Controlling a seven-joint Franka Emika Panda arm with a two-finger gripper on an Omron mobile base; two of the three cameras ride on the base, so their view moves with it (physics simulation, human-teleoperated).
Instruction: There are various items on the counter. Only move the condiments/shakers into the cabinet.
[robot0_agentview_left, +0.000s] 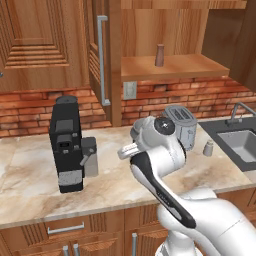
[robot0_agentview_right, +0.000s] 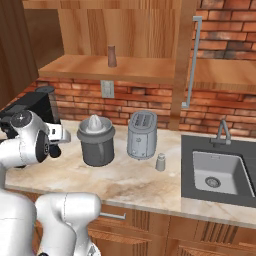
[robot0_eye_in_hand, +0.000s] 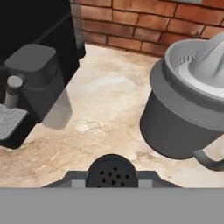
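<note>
In the hand view a black shaker (robot0_eye_in_hand: 111, 171) with a perforated round top sits between the fingers of my gripper (robot0_eye_in_hand: 112, 178), which is shut on it above the counter (robot0_eye_in_hand: 105, 109). The black coffee machine (robot0_eye_in_hand: 35, 65) stands to its left and the grey juicer (robot0_eye_in_hand: 188, 109) with a white cone to its right. A brown wood shaker (robot0_agentview_left: 159, 55) stands upright on the cabinet shelf (robot0_agentview_left: 175, 67). On the counter, the pale grey shaker (robot0_agentview_right: 160, 162) stands just right of the silver toaster (robot0_agentview_right: 142, 134).
The cabinet's long silver bar handle (robot0_agentview_left: 102, 60) hangs on its opened door between the coffee machine (robot0_agentview_left: 65, 145) and the shelf. A dark sink (robot0_agentview_right: 215, 175) with a tap takes up the counter's right end. A brick wall with a socket (robot0_agentview_right: 107, 89) backs the counter.
</note>
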